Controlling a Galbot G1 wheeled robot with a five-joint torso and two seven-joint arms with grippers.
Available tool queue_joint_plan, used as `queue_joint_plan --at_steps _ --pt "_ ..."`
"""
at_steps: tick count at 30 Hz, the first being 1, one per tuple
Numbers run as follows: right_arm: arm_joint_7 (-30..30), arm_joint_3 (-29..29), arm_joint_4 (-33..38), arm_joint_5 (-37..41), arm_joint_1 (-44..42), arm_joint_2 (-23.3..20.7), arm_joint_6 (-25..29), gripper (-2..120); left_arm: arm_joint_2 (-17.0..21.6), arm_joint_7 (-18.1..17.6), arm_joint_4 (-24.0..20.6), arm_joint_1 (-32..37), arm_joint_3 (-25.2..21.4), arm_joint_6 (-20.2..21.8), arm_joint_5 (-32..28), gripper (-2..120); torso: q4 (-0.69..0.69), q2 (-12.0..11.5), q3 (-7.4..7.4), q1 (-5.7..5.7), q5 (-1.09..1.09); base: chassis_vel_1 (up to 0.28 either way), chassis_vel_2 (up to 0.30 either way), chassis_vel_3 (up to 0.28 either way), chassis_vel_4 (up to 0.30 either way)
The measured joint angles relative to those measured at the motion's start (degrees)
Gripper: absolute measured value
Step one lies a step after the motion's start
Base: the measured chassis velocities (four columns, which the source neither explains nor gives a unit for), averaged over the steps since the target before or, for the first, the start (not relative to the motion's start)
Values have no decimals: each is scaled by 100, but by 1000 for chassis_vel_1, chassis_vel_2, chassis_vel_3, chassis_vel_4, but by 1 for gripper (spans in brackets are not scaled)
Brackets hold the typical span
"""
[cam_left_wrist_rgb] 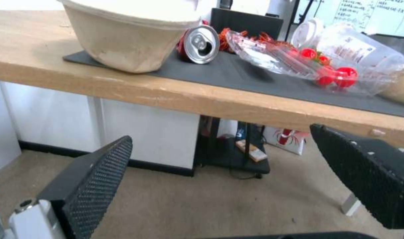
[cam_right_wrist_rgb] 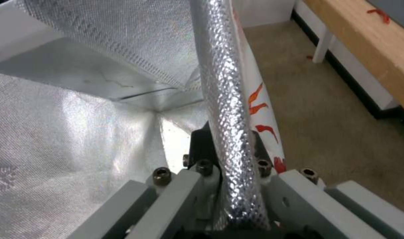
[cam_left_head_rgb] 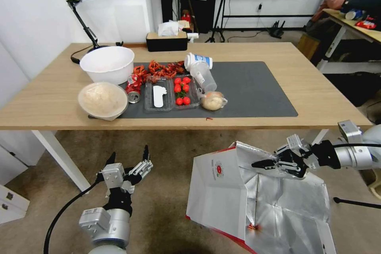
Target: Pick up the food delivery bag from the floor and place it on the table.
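The right gripper (cam_left_head_rgb: 265, 163) has the bag (cam_left_head_rgb: 222, 190) by its top edge, pinching the foil-lined rim, and in the right wrist view that rim (cam_right_wrist_rgb: 228, 109) runs straight down between the closed fingers, so the grip looks real. The bag hangs open-mouthed below the desk (cam_left_head_rgb: 313, 87), in front of its near edge and towards its right half, silver lining gaping and the little red logo (cam_left_head_rgb: 219, 169) facing left. Is it clear of the floor (cam_left_head_rgb: 166, 206)? Hard to call: its lower corner sits low over the carpet and contact cannot be made out from here. So the pick is taken or well under way, I'd say, but the placing is all still to do, since the bag is entirely below the desk top. Over on the left, the left gripper (cam_left_head_rgb: 129, 158) waits spread wide and empty, fingers pointing up at the desk's near edge, beneath the bowl (cam_left_head_rgb: 103, 99); the left wrist view has its two black pads (cam_left_wrist_rgb: 93, 186) well apart with the desk edge (cam_left_wrist_rgb: 237, 106) above them. Up top, food and containers crowd the left part of the mat (cam_left_head_rgb: 254, 87), while the mat's right side and the wood beyond it lie bare, which looks the likeliest landing spot for the bag
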Motion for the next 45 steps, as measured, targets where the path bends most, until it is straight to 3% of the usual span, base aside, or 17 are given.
queue_joint_plan --at_steps 18,39,45 --pt "2 2 2 -1 -4 10 5 0 6 5 -17 8 -4 6 4 100 0 433 248 184 0 0 0 0 0" --pt "23 4 16 13 2 -4 -1 0 5 28 4 8 -31 -61 -20 100 0 1095 623 470 0 0 0 0 0" --pt "25 4 16 13 -12 -11 -1 0 -1 70 -10 54 -27 -79 -68 100 1 1169 660 509 0 0 0 0 0"
